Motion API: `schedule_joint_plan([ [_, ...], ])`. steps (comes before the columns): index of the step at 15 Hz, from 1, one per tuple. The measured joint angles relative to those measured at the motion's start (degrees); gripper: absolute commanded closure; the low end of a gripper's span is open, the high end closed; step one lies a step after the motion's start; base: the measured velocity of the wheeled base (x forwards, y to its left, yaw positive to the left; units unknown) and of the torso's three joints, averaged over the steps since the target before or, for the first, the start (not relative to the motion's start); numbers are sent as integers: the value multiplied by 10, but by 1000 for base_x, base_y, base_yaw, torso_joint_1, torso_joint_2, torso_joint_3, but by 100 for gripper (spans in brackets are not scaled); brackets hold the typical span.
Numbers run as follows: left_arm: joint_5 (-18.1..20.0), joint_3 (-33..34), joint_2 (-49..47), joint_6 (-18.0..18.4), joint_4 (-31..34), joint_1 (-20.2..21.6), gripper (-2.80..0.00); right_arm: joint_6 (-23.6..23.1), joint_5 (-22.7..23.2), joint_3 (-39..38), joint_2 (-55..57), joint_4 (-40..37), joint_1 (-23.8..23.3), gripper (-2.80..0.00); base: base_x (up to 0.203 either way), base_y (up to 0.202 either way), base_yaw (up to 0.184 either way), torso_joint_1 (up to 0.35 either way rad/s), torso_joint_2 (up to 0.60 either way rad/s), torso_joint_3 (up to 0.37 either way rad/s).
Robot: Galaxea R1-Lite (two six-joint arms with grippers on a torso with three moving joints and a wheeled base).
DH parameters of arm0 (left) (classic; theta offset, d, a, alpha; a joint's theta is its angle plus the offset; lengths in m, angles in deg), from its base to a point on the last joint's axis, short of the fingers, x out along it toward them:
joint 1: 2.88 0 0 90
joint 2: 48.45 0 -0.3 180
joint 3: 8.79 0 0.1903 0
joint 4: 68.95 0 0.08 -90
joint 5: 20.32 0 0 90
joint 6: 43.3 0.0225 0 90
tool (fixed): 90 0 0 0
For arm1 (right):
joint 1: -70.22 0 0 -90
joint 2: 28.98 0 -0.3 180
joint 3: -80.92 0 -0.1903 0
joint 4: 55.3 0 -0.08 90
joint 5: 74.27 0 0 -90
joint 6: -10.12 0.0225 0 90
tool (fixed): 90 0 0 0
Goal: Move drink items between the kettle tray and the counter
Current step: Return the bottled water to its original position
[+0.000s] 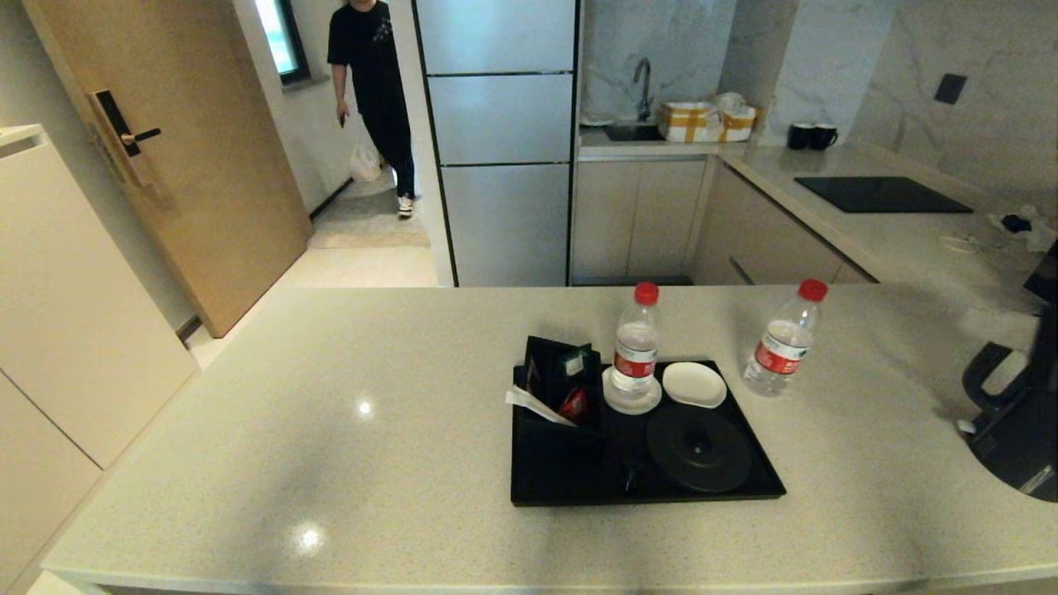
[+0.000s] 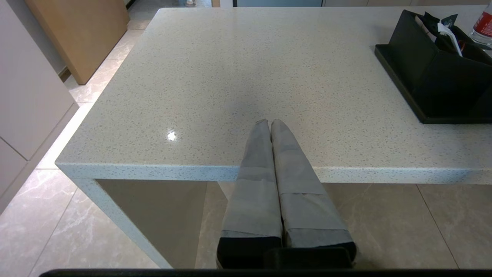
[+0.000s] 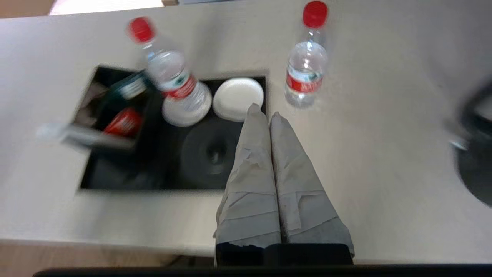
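One bottle (image 1: 636,347) stands on the tray (image 1: 570,483), another (image 1: 781,343) right of it on the tabletop (image 1: 331,413). Both grippers' (image 2: 269,122) (image 3: 264,111) jaws are closed, empty.

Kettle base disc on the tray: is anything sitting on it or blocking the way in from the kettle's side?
Nothing visible. The kettle base disc is bare; the empty saucer and bottle on its saucer stand behind it. The kettle is on the counter to the right.
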Motion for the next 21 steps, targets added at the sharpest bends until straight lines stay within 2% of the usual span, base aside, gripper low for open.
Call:
schedule_joint_plan([
  [5,0,0,0,0,0,0,0,1,-57,78,-234,-295,6,0,0,0,0,0,0,0],
  [7,0,0,0,0,0,0,0,-11,-50,103,-304,-397,-34,0,0,0,0,0,0,0],
  [9,0,0,0,0,0,0,0,-39,-19,110,-359,-457,-75,0,0,0,0,0,0,0],
  [13,0,0,0,0,0,0,0,-52,-7,65,-443,-473,-90,0,0,0,0,0,0,0],
  [16,0,0,0,0,0,0,0,-61,-6,0,-517,-457,-75,0,0,0,0,0,0,0],
  [18,0,0,0,0,0,0,0,-86,-7,-101,-566,-409,-69,0,0,0,0,0,0,0],
  [21,0,0,0,0,0,0,0,-110,-16,-287,-603,-249,-64,0,0,0,0,0,0,0],
])
